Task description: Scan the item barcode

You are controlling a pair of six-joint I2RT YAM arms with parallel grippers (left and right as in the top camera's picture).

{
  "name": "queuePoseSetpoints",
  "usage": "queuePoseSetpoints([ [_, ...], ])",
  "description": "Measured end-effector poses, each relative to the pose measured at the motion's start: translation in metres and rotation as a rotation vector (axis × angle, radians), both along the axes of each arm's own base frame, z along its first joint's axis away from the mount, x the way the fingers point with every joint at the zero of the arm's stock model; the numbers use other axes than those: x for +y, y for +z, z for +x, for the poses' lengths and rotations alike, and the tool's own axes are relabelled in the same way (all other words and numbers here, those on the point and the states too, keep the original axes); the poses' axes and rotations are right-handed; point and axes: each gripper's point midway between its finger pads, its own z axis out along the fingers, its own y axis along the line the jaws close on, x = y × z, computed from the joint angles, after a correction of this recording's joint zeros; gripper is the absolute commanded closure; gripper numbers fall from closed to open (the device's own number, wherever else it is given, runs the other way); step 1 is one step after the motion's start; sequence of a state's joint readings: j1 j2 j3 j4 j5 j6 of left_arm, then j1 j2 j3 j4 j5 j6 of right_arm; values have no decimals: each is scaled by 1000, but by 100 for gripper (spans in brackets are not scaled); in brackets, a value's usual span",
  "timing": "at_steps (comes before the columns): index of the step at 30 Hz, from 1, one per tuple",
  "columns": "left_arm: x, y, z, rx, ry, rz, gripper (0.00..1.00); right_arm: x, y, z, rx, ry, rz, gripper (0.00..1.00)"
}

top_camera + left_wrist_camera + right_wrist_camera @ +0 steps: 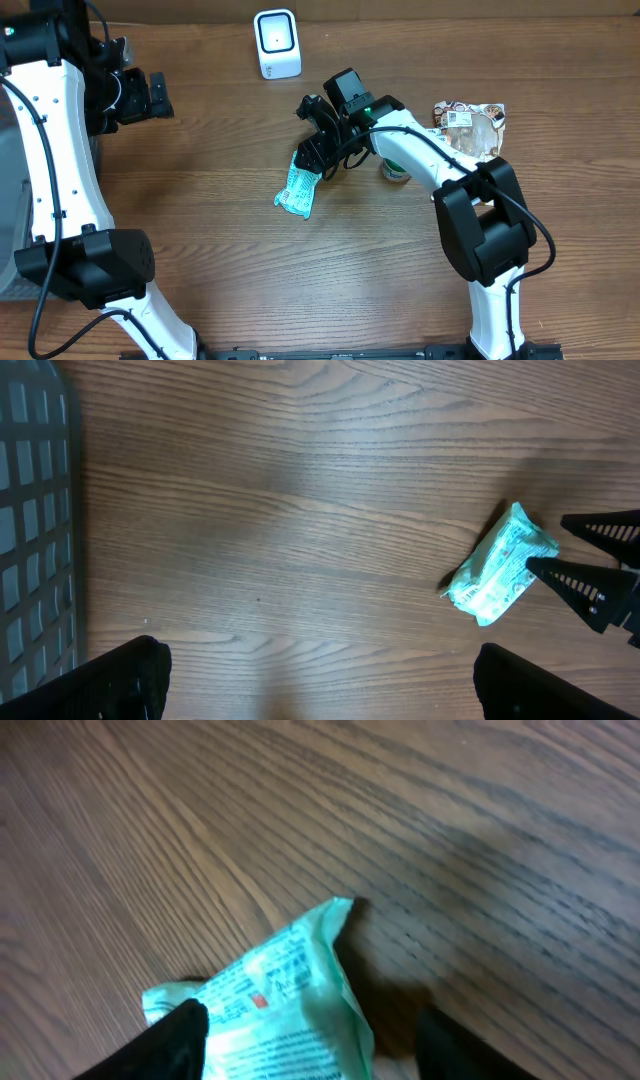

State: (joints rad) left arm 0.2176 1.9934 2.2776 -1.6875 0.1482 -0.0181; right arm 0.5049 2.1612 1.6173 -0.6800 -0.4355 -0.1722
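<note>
Currently the right tool is straddling the green packet on the counter; I cannot tell if it is clamping. If it pinches just the slick edge, it risks dropping it.

A brown wooden desk fills nearly all of every view, its grain running in long streaks from side to side (darker bands alternate with paler ones). Along the far edge in the overhead view runs a pale tan strip; what it belongs to cannot be told. A grey grid panel shows at the left of the left wrist view. The light is soft and even, leaving only faint, blurred shadows on the wood.
</note>
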Motion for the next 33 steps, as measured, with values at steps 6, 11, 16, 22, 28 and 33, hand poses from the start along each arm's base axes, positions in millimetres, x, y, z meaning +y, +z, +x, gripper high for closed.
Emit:
queuePoseSetpoints([
  [6, 0, 0, 0, 0, 0, 0, 1, 2, -14, -1, 20, 16, 5, 50],
  [11, 0, 0, 0, 0, 0, 0, 0, 1, -30, -6, 60, 16, -9, 74],
  [16, 0, 0, 0, 0, 0, 0, 0, 1, -29, -8, 113, -31, 6, 96],
  [22, 0, 0, 0, 0, 0, 0, 0, -18, -26, -13, 255, -147, -5, 96],
  [28, 0, 0, 0, 0, 0, 0, 1, -30, -18, -7, 378, -356, 6, 96],
  [33, 0, 0, 0, 0, 0, 0, 0, -36, -15, -3, 467, -620, -29, 96],
])
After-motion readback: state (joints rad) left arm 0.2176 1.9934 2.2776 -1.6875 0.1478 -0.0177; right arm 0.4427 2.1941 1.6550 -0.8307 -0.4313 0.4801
